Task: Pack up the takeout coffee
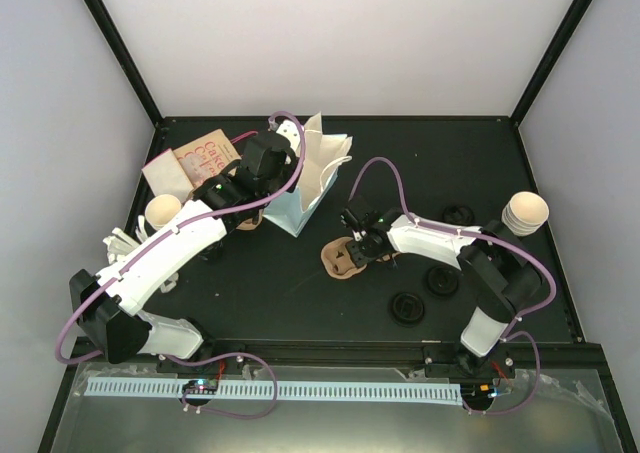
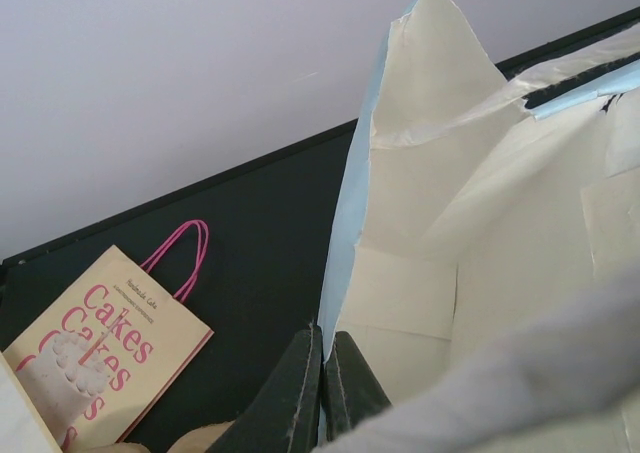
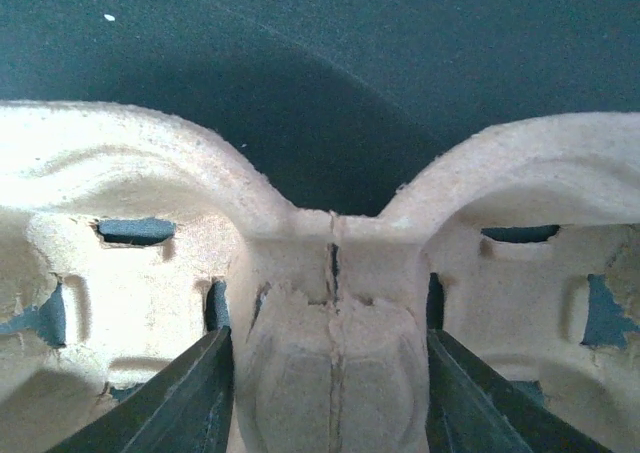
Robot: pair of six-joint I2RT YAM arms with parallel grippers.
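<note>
Carrier (image 3: 330,373) — moulded pulp, right fingers (image 3: 180,403) apart astride its middle | left fingers (image 2: 290,393) clamped on paper bag (image 2: 470,223)

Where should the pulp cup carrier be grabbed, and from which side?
Grip the cup carrier by its raised centre ridge, coming straight down from above. It lies flat, open side up, and the wells on each side of the ridge leave room for a finger. The right gripper straddles it that way.
</note>
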